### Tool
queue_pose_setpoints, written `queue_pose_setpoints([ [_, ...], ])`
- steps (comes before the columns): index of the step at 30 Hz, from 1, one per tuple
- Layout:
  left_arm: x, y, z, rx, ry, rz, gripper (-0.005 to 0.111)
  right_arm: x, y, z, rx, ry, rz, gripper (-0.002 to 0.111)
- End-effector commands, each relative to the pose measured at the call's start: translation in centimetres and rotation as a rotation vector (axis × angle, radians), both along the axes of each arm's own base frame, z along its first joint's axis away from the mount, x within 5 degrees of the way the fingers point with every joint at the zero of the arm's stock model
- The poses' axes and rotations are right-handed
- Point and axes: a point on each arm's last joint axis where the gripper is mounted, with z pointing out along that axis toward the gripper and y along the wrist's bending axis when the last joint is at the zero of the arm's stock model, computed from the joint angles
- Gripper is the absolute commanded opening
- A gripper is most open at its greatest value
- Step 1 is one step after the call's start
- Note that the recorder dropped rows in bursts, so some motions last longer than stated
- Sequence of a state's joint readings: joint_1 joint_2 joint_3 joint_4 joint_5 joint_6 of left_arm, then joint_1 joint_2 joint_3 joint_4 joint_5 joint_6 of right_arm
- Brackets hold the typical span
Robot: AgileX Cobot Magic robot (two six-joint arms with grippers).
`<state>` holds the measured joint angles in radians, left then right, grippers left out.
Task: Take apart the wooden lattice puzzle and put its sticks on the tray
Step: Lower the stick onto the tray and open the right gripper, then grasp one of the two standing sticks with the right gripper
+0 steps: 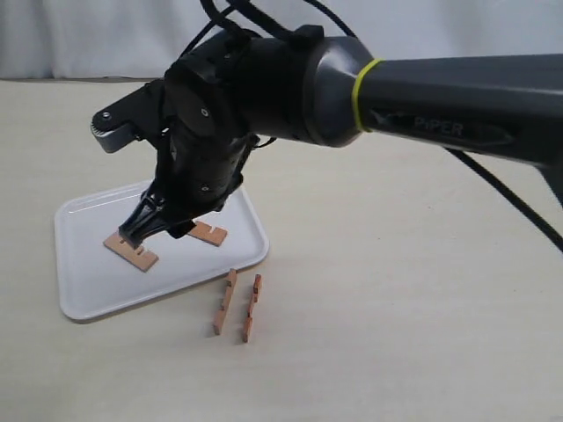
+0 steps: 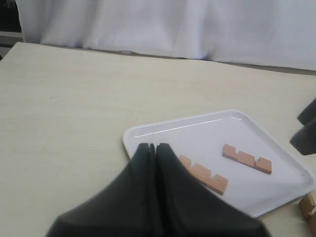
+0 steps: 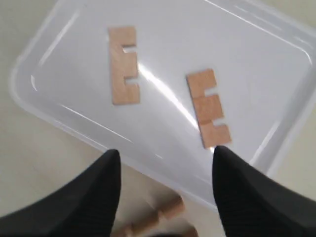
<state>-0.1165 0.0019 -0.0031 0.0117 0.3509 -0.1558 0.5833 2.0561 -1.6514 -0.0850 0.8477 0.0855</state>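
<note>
No "#" lattice shows, only separate reddish-brown notched sticks. Two sticks (image 1: 132, 253) (image 1: 209, 232) lie flat on the white tray (image 1: 88, 264), apart from each other. Two more sticks (image 1: 225, 301) (image 1: 252, 307) stand on edge side by side on the table just in front of the tray. My right gripper (image 1: 158, 230) reaches across and hovers open over the tray's near edge (image 3: 148, 168), holding nothing; the tray sticks (image 3: 123, 64) (image 3: 208, 107) lie beyond its fingertips. My left gripper (image 2: 154, 147) is shut and empty, near a tray (image 2: 197, 131) corner.
The beige table (image 1: 422, 334) stretches to the right of the tray. A white cloth backdrop (image 2: 173, 24) hangs along the table's far edge. The right arm's dark body (image 1: 264, 79) and its cables hang over the tray's back half.
</note>
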Motion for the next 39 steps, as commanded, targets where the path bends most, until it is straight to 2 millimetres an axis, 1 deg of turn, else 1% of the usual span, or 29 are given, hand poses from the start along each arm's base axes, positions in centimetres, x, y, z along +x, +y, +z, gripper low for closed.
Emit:
queue_pose_setpoints([
  [1,0.0,0.0,0.0,0.001,-0.004,0.001,0.000,-0.1,-2.7,-0.2,-0.116,0.096,-0.134,0.053],
  [4,0.0,0.0,0.0,0.001,-0.004,0.001,0.000,-0.5,-3.1,-0.7,-0.129,0.151,-0.205,0.053],
  [11,0.0,0.0,0.0,0.001,-0.004,0.001,0.000,-1.8,-3.9,-3.0,-0.133,0.223,-0.405,0.053],
  [19,0.0,0.0,0.0,0.001,-0.004,0.001,0.000,-2.6,-4.1,-5.7,-0.035,0.222,-0.590,0.053],
  [22,0.0,0.0,0.0,0.001,-0.004,0.001,0.000,-2.9,-4.2,-6.7,-0.009,0.214,-0.604,0.053],
  [26,0.0,0.0,0.0,0.001,-0.004,0.001,0.000,-2.9,-4.2,-7.1,0.020,0.199,-0.607,0.053],
  [29,0.0,0.0,0.0,0.001,-0.004,0.001,0.000,-3.1,-4.3,-7.7,0.040,0.190,-0.632,0.049],
  [35,0.0,0.0,0.0,0.001,-0.004,0.001,0.000,-3.1,-4.4,-8.3,0.039,0.174,-0.621,0.031],
  [39,0.0,0.0,0.0,0.001,-0.004,0.001,0.000,-3.1,-4.4,-9.6,0.017,0.198,-0.638,0.032],
])
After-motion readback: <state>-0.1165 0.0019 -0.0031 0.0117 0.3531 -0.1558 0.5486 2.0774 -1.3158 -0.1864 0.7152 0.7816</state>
